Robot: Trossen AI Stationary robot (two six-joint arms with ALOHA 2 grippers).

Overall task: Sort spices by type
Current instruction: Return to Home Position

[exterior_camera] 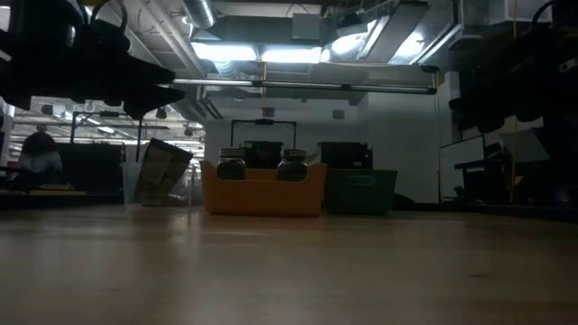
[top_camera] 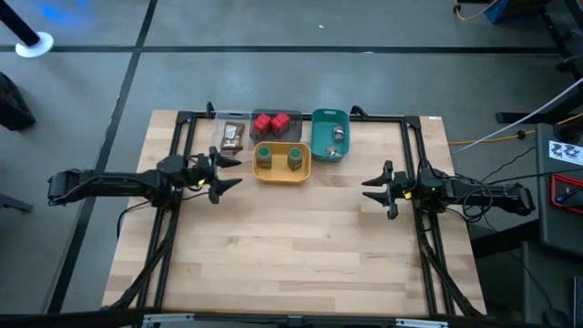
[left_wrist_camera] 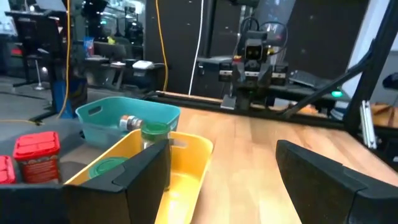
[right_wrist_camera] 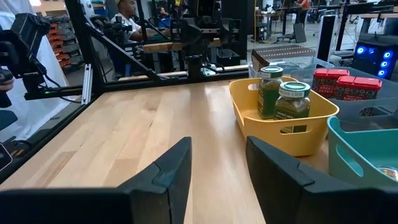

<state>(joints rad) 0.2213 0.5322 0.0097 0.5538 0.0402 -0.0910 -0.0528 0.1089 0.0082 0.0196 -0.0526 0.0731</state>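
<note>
Two green-capped jars stand in the yellow tray; they also show in the right wrist view. Red boxes lie in the grey tray, a brown packet in the clear tray, and a small round tin in the teal tray. My left gripper hovers open just left of the yellow tray. My right gripper is open over bare table, right of the trays.
The clear, grey and teal trays sit in a row near the table's far edge, with the yellow tray in front of the grey one. A black frame runs around the table top. Bare wood lies between and in front of the arms. In the right wrist view, a person sits beyond the table.
</note>
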